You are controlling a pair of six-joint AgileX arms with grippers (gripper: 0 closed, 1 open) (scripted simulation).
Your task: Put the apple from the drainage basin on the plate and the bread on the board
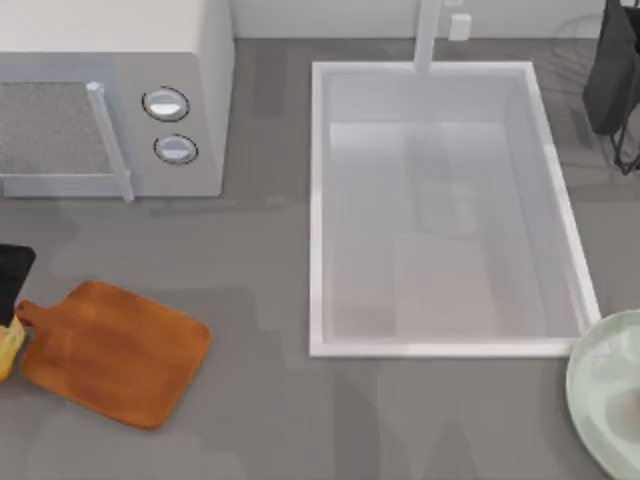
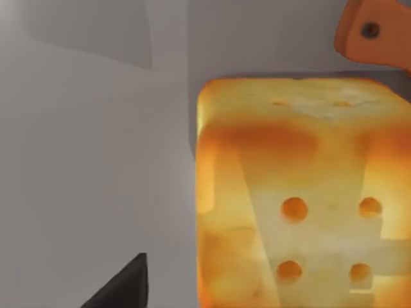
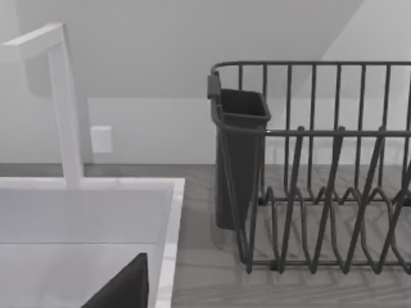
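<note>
The golden bread (image 2: 302,192) with orange dots lies on the table beside the board's handle (image 2: 376,35). From above, the bread (image 1: 6,350) peeks in at the left edge, just left of the orange-brown board (image 1: 115,350). My left gripper (image 1: 8,300) hovers over it, open; one dark finger (image 2: 122,289) stands apart from the bread. The white drainage basin (image 1: 430,348) holds nothing visible. The mint-green plate (image 1: 600,390) is cut off by the right edge. The apple shows in part on the plate. My right gripper (image 1: 625,150) is parked at the front right, open.
A white microwave (image 1: 110,40) with two knobs stands at the back left. A white faucet (image 1: 428,35) rises behind the basin. A dark wire dish rack (image 3: 321,179) with a cutlery cup sits right of the basin, near the right arm.
</note>
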